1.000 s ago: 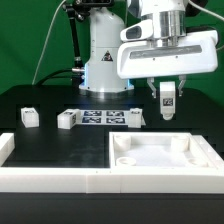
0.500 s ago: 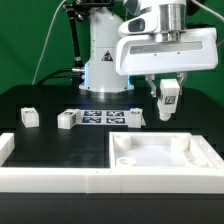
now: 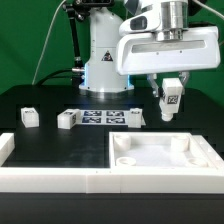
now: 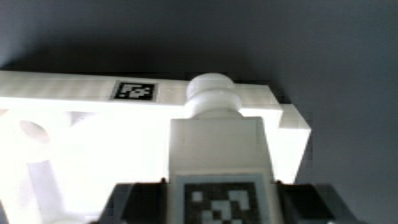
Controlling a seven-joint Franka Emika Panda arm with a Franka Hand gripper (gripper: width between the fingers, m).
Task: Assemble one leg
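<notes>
My gripper [image 3: 170, 98] is shut on a white leg [image 3: 172, 97] with a black-and-white tag and holds it tilted in the air, above the far right part of the large white square piece [image 3: 160, 155]. In the wrist view the leg [image 4: 217, 130] runs away from my dark fingers [image 4: 143, 200], its round peg end over the square piece's rim [image 4: 71, 90]. Three other legs stand on the table: one [image 3: 29, 116] at the exterior view's left, one [image 3: 67, 120] beside the marker board, one [image 3: 134, 118] at the board's right end.
The marker board [image 3: 100, 117] lies flat in the middle of the black table. A low white wall [image 3: 50, 180] runs along the front edge, with a side wall running back at the exterior view's left. The robot base [image 3: 105, 55] stands behind.
The gripper has lifted slightly and turned the held leg from upright to tilted, its lower end swinging toward the exterior view's left.
</notes>
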